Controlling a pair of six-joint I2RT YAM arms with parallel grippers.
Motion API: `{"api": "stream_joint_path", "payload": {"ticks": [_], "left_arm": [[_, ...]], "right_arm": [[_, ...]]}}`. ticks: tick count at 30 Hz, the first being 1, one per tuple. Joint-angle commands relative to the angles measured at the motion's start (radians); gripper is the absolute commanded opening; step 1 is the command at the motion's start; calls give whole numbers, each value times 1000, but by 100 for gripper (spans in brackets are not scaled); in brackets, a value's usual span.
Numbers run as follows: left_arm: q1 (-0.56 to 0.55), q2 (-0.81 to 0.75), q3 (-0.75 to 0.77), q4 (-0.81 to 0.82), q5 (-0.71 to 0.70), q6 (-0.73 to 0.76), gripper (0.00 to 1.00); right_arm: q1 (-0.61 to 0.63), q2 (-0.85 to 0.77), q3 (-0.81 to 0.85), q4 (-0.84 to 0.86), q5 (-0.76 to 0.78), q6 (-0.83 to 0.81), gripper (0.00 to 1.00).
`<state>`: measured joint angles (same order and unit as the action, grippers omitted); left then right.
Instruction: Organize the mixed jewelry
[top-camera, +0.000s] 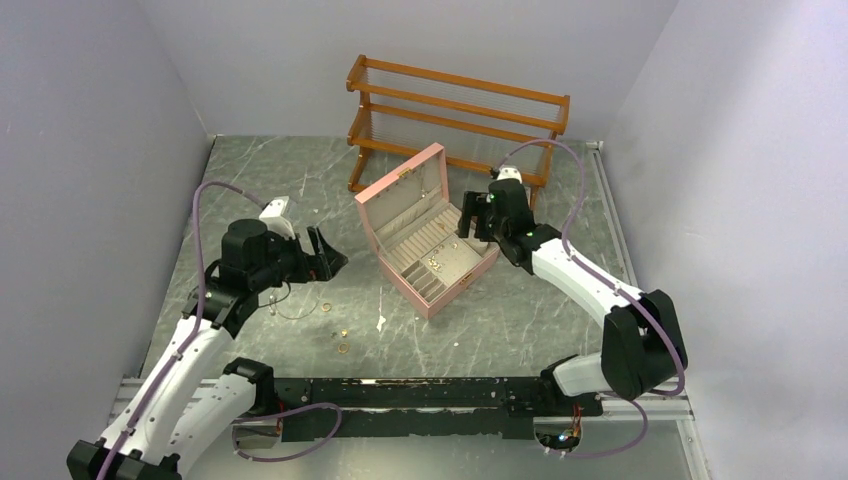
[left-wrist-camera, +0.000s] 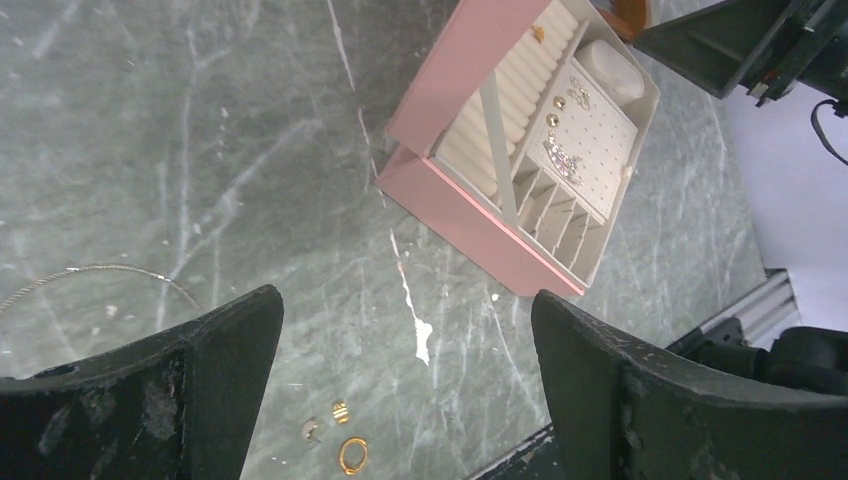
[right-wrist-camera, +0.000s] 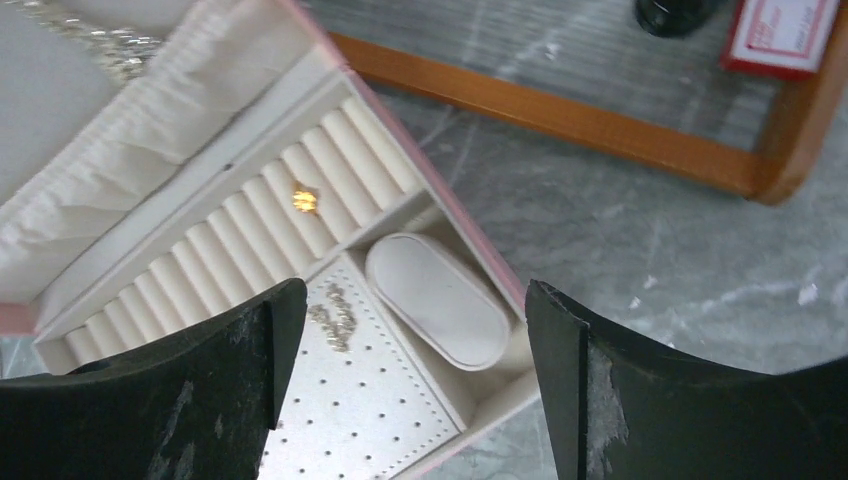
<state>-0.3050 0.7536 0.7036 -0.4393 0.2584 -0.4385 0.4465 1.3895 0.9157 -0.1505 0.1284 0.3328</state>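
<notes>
Left of the pink box (top-camera: 402, 195), seen from above, gold rings (top-camera: 343, 340) and the chain necklace (top-camera: 290, 308) lie loose on the table (top-camera: 520, 320), closest to your left gripper (top-camera: 328, 255), spread wide and empty. Its wrist view puts the gold rings low between the fingers (left-wrist-camera: 225, 370). Over the pink box, your right gripper (right-wrist-camera: 415, 295) gapes empty above one slotted ring (right-wrist-camera: 304, 200).

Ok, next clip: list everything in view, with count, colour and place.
jewelry box: one, pink, open, mid-table
loose rings: about three, mostly gold, on table near-left of box
ring in box: one, gold, in cream ring rolls
chain: one, silvery, looped on table by left gripper
earrings: several, gold and silvery, on box's perforated panel
rack: one, brown wood, behind box
table: one, grey marbled
left gripper: black, open, above table
right gripper: black, open, over box
</notes>
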Motion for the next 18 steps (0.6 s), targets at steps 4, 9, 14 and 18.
{"api": "stream_joint_path", "payload": {"ticks": [4, 9, 14, 18], "left_arm": [[-6, 25, -116, 205, 146, -140, 98], [-6, 86, -168, 328, 217, -222, 98], [-7, 141, -222, 461, 254, -305, 96], [-9, 173, -249, 541, 261, -349, 95]], "right_arm": [[-71, -6, -51, -25, 50, 89, 84], [-139, -13, -113, 45, -89, 88, 82], [-173, -21, -153, 54, -206, 99, 80], [-180, -63, -204, 82, -287, 123, 77]]}}
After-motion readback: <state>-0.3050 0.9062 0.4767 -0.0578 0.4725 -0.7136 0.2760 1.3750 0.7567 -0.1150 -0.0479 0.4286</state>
